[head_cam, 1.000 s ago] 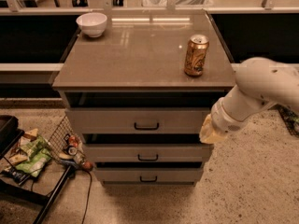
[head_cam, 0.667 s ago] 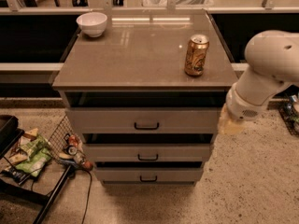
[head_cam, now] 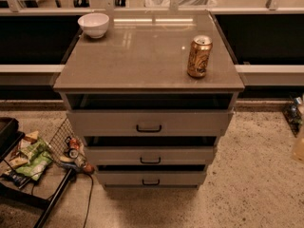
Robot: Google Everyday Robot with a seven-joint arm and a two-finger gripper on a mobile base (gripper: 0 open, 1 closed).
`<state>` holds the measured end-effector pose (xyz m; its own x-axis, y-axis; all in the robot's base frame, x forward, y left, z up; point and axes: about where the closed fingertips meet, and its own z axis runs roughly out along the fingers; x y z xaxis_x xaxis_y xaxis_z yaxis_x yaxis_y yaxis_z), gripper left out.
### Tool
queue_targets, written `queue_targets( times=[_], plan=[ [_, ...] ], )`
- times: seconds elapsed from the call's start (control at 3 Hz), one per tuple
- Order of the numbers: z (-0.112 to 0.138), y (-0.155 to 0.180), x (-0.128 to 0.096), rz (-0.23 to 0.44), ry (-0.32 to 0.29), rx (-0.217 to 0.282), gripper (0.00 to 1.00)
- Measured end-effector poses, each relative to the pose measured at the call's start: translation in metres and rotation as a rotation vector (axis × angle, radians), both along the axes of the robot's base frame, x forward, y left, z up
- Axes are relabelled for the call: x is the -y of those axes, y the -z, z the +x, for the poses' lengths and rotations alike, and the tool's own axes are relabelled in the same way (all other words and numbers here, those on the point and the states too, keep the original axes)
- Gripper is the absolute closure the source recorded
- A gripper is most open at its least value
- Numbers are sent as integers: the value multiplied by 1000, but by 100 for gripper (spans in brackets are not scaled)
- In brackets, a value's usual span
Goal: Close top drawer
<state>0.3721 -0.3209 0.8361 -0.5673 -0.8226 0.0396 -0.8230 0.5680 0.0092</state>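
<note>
The top drawer [head_cam: 109,122] is the widest grey drawer, right under the grey countertop [head_cam: 142,61]. Its front stands out from the cabinet, with a dark gap above it. A small black handle [head_cam: 148,128] sits at the centre of its front. Two narrower grey drawers, the middle one [head_cam: 150,155] and the bottom one [head_cam: 151,177], sit below it with dark gaps above them too. Of my gripper [head_cam: 299,148] only a pale yellowish tip shows at the right edge, well right of the drawers and touching nothing.
A white bowl [head_cam: 93,24] stands at the countertop's back left and a gold can [head_cam: 199,56] at its right. A wire rack with snack bags [head_cam: 28,158] and cans [head_cam: 73,148] stands on the floor at the left. Speckled floor lies to the right.
My arm and gripper have moved right, away from the top drawer's right end, and almost left the view. The drawers look unmoved.
</note>
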Motion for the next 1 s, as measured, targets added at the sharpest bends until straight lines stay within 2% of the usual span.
queue_targets(
  times=[0.33, 0.67, 1.0],
  plan=[
    [-26, -20, 5, -22, 99, 19, 58],
    [-20, -15, 4, -18, 87, 24, 28],
    [-19, -14, 5, -17, 87, 28, 4]
  ],
)
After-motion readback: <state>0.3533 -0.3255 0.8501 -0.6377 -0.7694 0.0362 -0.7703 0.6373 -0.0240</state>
